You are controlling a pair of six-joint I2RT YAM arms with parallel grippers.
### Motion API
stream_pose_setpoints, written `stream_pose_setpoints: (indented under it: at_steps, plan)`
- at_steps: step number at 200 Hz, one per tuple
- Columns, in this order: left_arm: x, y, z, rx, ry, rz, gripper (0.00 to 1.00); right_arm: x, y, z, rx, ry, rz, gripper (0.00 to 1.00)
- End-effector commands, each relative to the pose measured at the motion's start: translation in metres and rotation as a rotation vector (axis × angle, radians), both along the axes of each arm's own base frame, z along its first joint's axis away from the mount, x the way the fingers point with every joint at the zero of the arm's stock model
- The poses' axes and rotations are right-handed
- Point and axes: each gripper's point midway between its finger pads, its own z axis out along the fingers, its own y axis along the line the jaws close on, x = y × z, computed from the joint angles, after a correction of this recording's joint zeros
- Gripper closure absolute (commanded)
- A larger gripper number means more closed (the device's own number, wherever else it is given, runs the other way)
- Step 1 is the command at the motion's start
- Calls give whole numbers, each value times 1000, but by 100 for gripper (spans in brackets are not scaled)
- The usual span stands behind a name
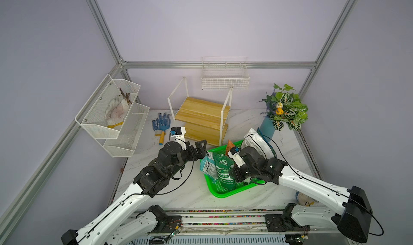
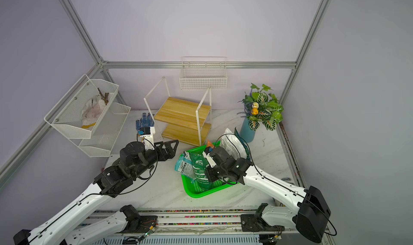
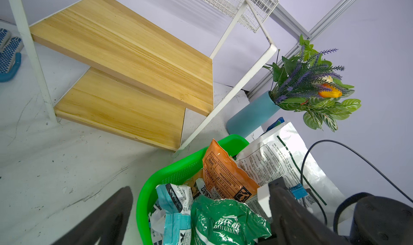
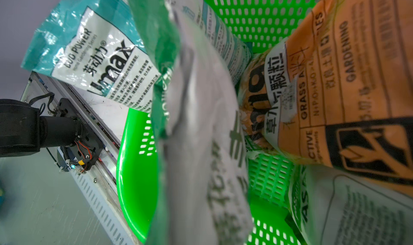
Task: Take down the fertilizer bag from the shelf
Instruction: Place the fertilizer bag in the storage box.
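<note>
- Two arms reach in from 6 o'clock over the marble worktop point(image 1: 178, 188), each with one pincer.
- Left pincer point(image 1: 201, 149): jaws spread wide with nothing between them, just at 9 o'clock of the green basket point(image 1: 223, 193), its tips pointing towards the basket.
- Right pincer point(image 1: 234, 175): clamped nearly closed on the dark green fertilizer bag point(image 1: 223, 172). Its fingertips are hidden in every view, but the bag fills the middle of the right wrist view.
- One shelf point(image 1: 201, 112) stands at 12 o'clock of the worktop. Its two wooden boards are both bare.
- One green basket sits at 5 o'clock of the shelf, close to its front leg.
- Four bags are in the basket:
  - the dark green fertilizer bag, upright in the middle, off the shelf;
  - one teal bag point(image 1: 207, 166) at 9 o'clock of it, leaning over the rim;
  - one orange bag point(image 1: 229, 146) at 12 o'clock;
  - one white bag point(image 1: 254, 141) at 2 o'clock, leaning towards the vase.
- One blue vase point(image 1: 267, 127) of leaves stands in the 2 o'clock corner.
- One white wire basket point(image 1: 224, 79) hangs on the back wall at 12 o'clock.
- One two-tier mesh rack point(image 1: 111, 120) hangs on the wall at 9 o'clock.
- One blue dotted glove point(image 1: 161, 122) lies at 9 o'clock of the shelf, beside one yellow-handled tool point(image 1: 161, 139).
</note>
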Motion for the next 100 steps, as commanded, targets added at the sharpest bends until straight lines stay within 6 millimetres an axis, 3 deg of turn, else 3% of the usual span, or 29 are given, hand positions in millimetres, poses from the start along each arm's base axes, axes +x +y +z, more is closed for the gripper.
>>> stream_pose_setpoints:
  at_steps: [1,25,42,49,70,100]
  plan:
    - [0,8,-23,51,24,28,0,-10,4,-11,-10,5,50,100]
    - [1,9,-25,51,24,33,0,-15,-6,-26,-57,18,39,100]
    - [1,8,-27,55,28,30,0,-11,-4,-18,-39,-3,23,100]
    - [2,8,-27,59,27,29,0,-8,-2,-10,-25,-18,20,91]
    - [2,10,-27,74,23,37,0,4,7,35,41,-100,10,58]
    - [3,15,-28,87,19,56,0,24,6,116,137,-274,-56,45]
